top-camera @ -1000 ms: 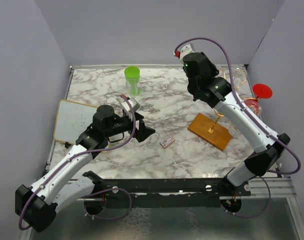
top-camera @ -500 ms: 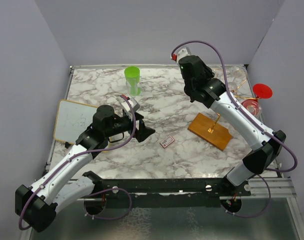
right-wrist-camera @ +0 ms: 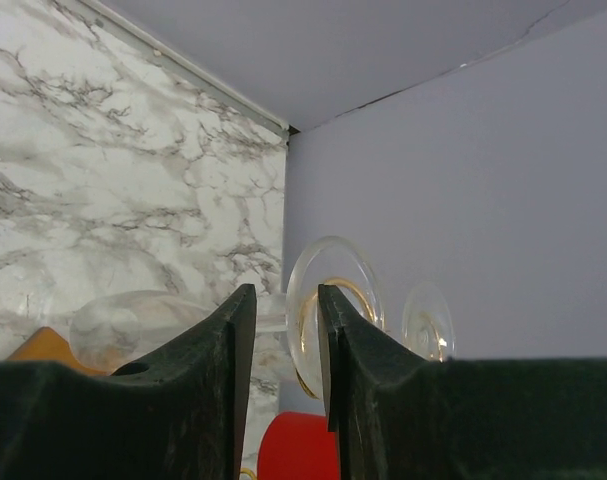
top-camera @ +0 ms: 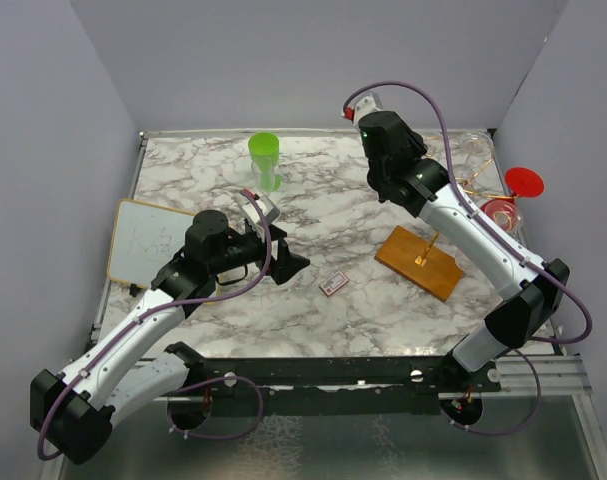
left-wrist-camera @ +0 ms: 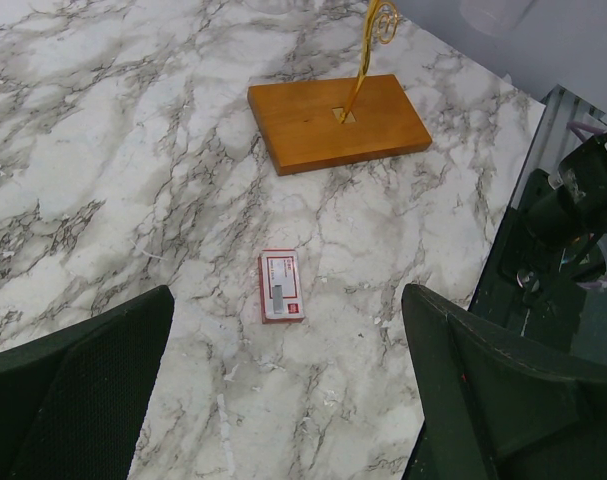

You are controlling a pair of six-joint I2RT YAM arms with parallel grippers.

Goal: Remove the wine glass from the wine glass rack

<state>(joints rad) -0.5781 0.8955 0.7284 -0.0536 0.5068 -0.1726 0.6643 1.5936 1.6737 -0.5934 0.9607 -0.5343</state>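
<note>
A whiteboard [top-camera: 148, 240] is laid at the far left of the marble table [top-camera: 333, 210], untouched. The left gripper [left-wrist-camera: 286, 300] is held high over the marble, spread wide and empty, with a small card [top-camera: 333, 284] seen below it; no part in the task is judged for it. A green cup [top-camera: 265, 158] is stood toward the back, well apart from the work. Right of centre the wine glass rack [top-camera: 433, 265] is seen, wooden base flat on the marble, gold post rising toward the back right corner. The right gripper [right-wrist-camera: 283, 295] is raised at that corner. In its wrist view the jaws are drawn narrow with a slim gap, and the stem of the wine glass [right-wrist-camera: 133, 322] appears to cross that gap, bowl to one side, foot to the other with a gold curl showing through it. The stem is not yet clamped; the jaws are still closing. The glass is judged hung on the rack, not yet taken off. Done: approach and line-up on the stem. Left: firm grip, slide off the curl, carry clear. A red round item [top-camera: 523, 182] is seen at the far right.
</note>
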